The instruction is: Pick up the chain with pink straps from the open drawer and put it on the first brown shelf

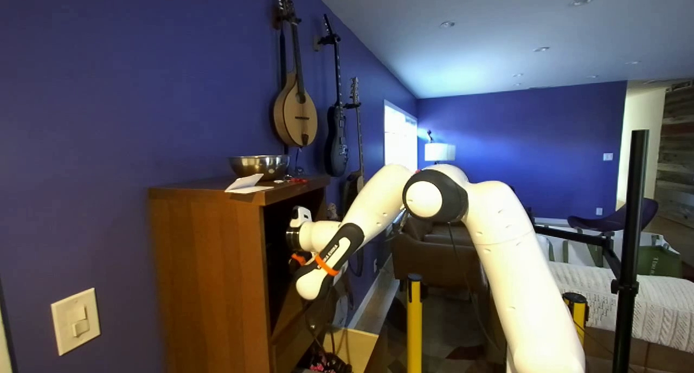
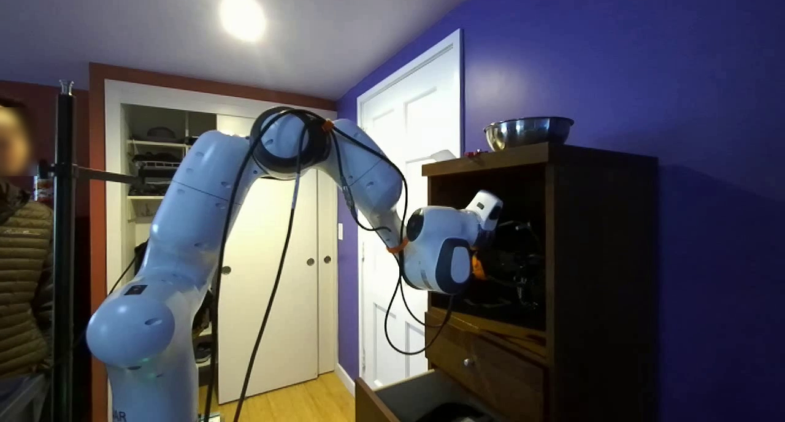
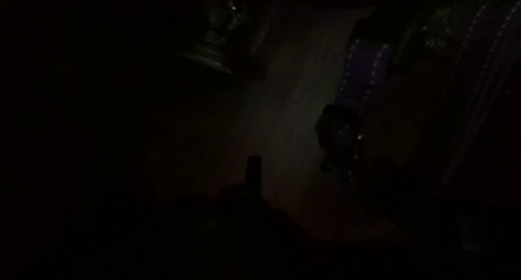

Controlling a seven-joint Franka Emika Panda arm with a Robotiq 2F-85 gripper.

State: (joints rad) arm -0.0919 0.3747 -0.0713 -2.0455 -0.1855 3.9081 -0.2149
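i am one long white arm [image 2: 202,183]. i stick up, bend at the top, and slope down into the dark hole of the tall reddish-brown wooden cabinet [image 1: 211,286]. my dark fingers [image 3: 253,176] are by its uppermost inner brown shelf [image 3: 285,109]; it is too dark to tell how far apart they are or if they hold something. near them shows one purple-looking strap [image 3: 366,66] with pale dotted edges. one light-tan wooden drawer [image 1: 362,343] stands open with one black and pink heap [image 1: 326,359] in it. i cannot tell if the strap or the heap is the chain with pink straps. one silver metal bowl [image 1: 260,167] and one folded white paper [image 1: 244,184] sit on the brown counter [image 1: 198,185] on top.
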